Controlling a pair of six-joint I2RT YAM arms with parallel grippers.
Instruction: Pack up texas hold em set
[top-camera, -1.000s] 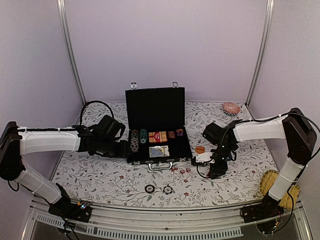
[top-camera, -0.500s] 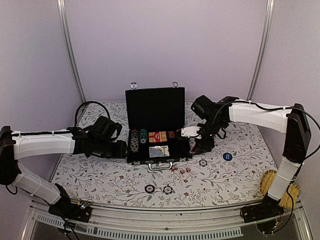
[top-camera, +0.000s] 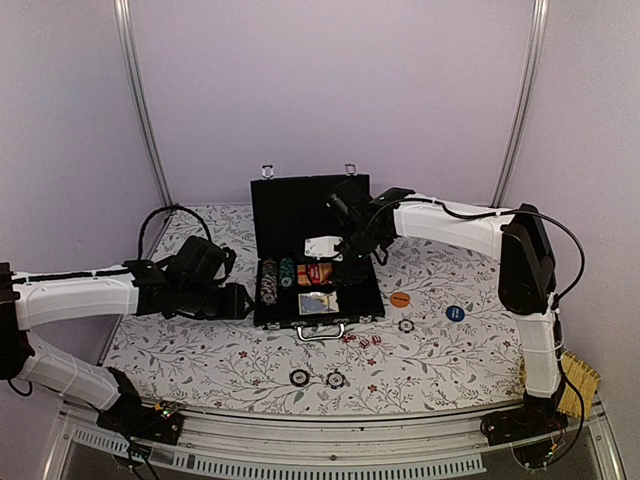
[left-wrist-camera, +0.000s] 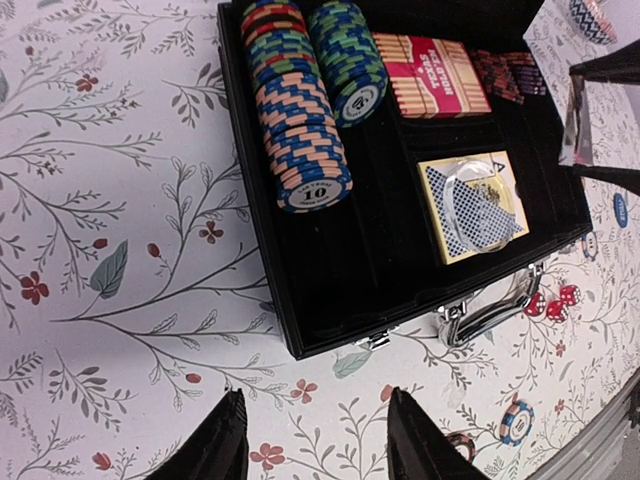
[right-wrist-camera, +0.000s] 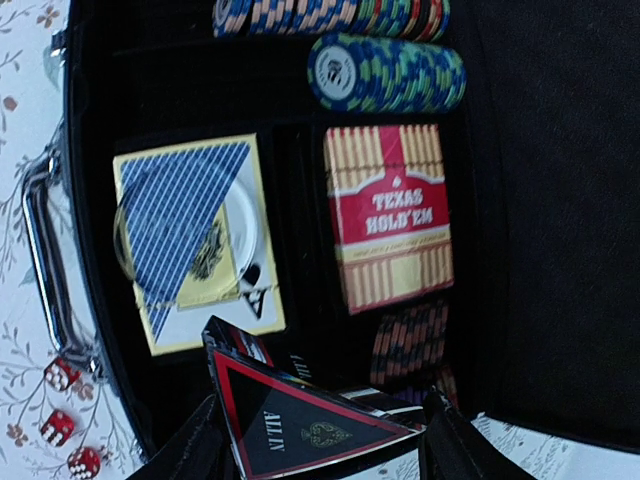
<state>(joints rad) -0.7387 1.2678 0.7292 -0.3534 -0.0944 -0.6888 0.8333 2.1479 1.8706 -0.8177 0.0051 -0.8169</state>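
Black briefcase (top-camera: 312, 300) is sitting open mid-tabletop (top-camera: 200, 355), lid standing upright, silver handle (left-wrist-camera: 488, 305) facing the bottom of the overhead frame. Inside, chip stacks (left-wrist-camera: 300, 115) are lying in the slots at the left of that frame, the red card box (right-wrist-camera: 390, 215) beside them, and the blue-backed card deck (right-wrist-camera: 190, 235) is sitting in the compartment next to the handle. Right pincer (right-wrist-camera: 320, 405) is hovering over the case interior, roughly half open, clamping the black-red triangle (right-wrist-camera: 300, 425) between its fingers. Left pincer (left-wrist-camera: 316, 400) is hanging just off the case's left wall in the overhead frame, jaws standing apart, gripping nothing. Outside the case, red dice (top-camera: 365, 341) are lying just right of the handle. An orange disc (top-camera: 400, 298) and a blue disc (top-camera: 455, 313) are sitting right of the case. Loose chips (top-camera: 335, 379) are resting in the lower middle of the frame, one more near the orange disc.
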